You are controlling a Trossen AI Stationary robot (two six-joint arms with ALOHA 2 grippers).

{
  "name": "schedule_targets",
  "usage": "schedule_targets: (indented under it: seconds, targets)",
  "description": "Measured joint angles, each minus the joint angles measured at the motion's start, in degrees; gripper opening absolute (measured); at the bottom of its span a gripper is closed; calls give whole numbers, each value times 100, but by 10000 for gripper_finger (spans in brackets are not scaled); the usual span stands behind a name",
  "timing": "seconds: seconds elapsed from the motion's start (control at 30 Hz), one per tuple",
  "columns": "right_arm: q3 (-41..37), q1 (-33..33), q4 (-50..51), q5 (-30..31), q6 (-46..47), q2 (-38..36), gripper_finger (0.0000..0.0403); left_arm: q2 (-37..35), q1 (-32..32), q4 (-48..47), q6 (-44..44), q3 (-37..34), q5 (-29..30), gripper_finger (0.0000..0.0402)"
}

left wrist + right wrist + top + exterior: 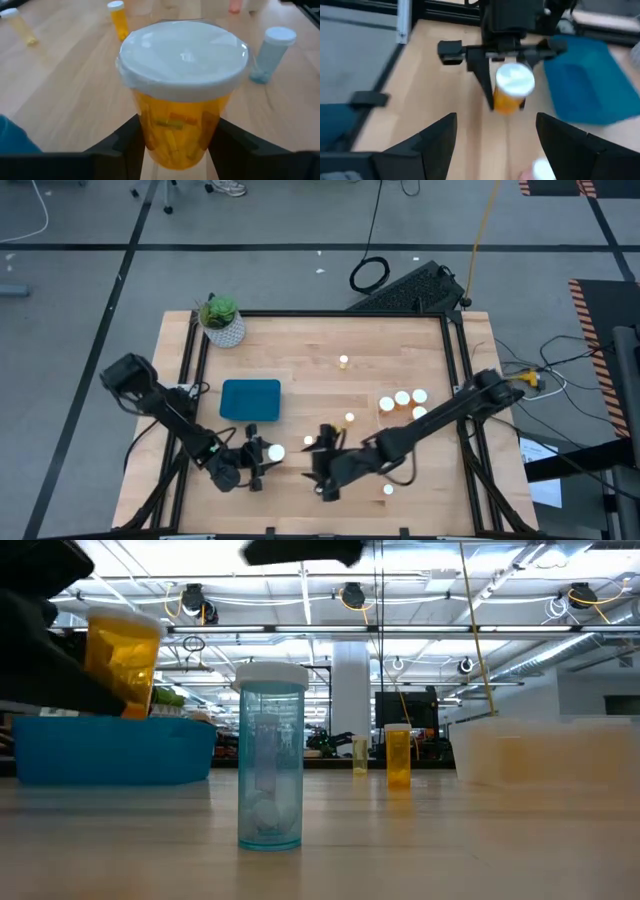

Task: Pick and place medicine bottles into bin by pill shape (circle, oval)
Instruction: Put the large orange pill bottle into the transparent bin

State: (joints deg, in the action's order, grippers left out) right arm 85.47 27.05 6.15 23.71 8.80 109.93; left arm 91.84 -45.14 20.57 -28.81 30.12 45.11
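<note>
Left gripper [262,457] clamped on an amber bottle [182,120] with white cap, held off the wood table [310,350] near its front edge, just in front of the blue bin [250,399]; oblong pills visible through the bottle wall (wrist view). Right gripper [322,470] sits close by, facing the left one, fingers [432,137] spread wide, nothing between them. A pale blue bottle [271,755] stands upright on the table near the front, white pills inside. Other amber bottles: one alone mid-table [343,362]; one [350,418] near the right arm; a cluster [403,400] in the clear bin [545,752] on the right side. Potted plant [221,320] at the far left corner.
</note>
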Motion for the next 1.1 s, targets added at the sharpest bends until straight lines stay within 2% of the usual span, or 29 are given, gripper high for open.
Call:
schedule_targets:
  seconds: [0.2,0.47,0.73,0.8,0.93,1.1]
  targets:
    - [897,-97,324,190,-367,546,265,-143,80,-715,-104,197,-338,185]
    - [1534,-414,414,-278,-139,1108,282,-145,124,-997,-457,238,-395,185]
    - [1648,-657,354,-288,-243,1292,326,-145,119,-1044,-465,238,-436,186]
    - [1648,-721,377,-475,-243,1292,329,-145,127,-1049,-448,238,-436,186]
    - [1648,-866,400,-1218,-154,1292,329,-145,188,-1049,-347,238,-436,186]
    - [1648,-925,403,-1343,-358,1303,329,-145,279,-1009,-243,240,-436,186]
